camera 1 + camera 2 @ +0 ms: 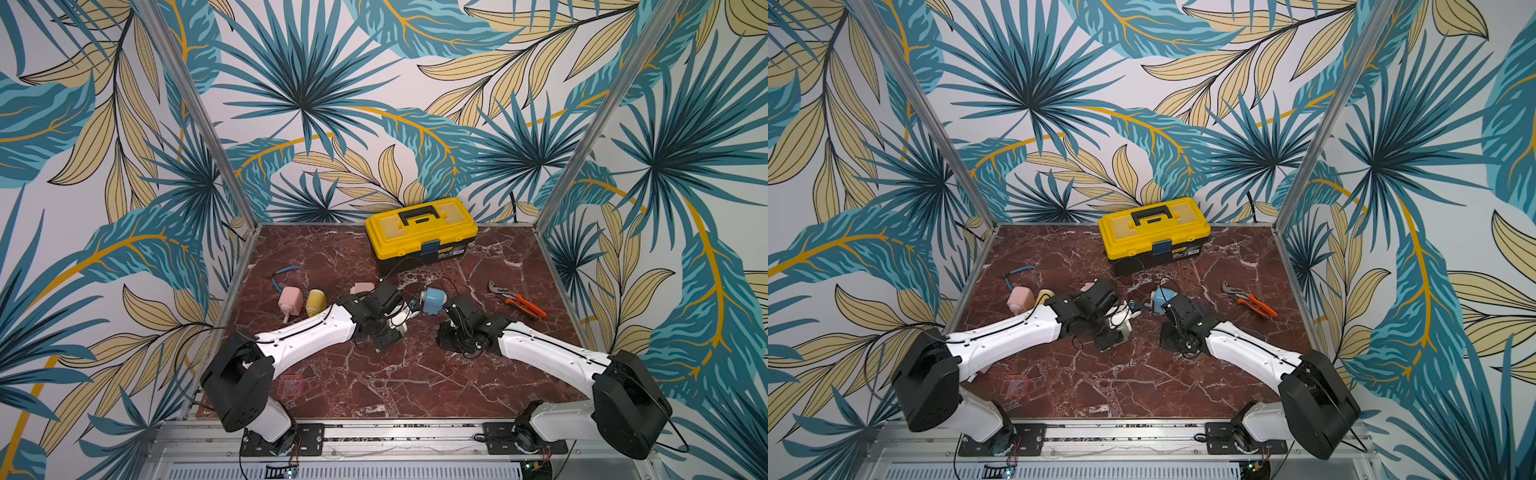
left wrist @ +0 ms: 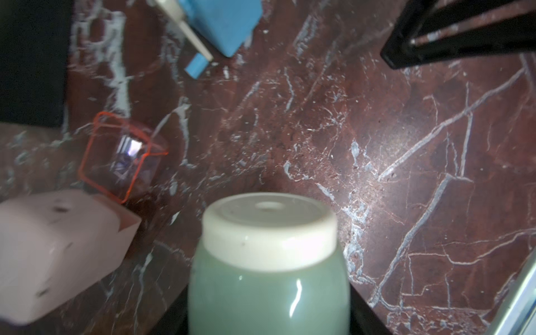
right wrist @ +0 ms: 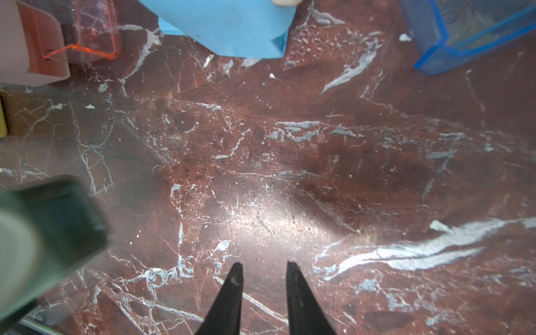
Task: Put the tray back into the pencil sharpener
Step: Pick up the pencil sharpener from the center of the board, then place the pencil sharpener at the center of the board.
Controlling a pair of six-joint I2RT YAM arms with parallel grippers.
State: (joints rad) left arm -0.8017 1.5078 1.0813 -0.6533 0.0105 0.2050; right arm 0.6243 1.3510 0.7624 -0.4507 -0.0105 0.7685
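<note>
My left gripper (image 2: pixel 268 317) is shut on a green pencil sharpener (image 2: pixel 268 261) with a cream cap, held above the table's middle (image 1: pixel 400 326). A blue pencil sharpener (image 1: pixel 434 300) lies just right of it, its crank handle (image 2: pixel 191 37) pointing out. Beside it on the marble lies a clear blue tray (image 3: pixel 464 37). A clear red tray (image 2: pixel 121 156) sits by a pink sharpener (image 2: pixel 58 255). My right gripper (image 3: pixel 264 271) hovers open over bare marble, nothing between its fingers. Another red tray (image 1: pixel 291 384) lies near the left arm's base.
A yellow toolbox (image 1: pixel 422 228) stands at the back. Orange-handled pliers (image 1: pixel 519 301) lie at the right. A second pink sharpener (image 1: pixel 291 301) and a yellow sharpener (image 1: pixel 316 301) stand at the left, with blue-handled pliers behind them.
</note>
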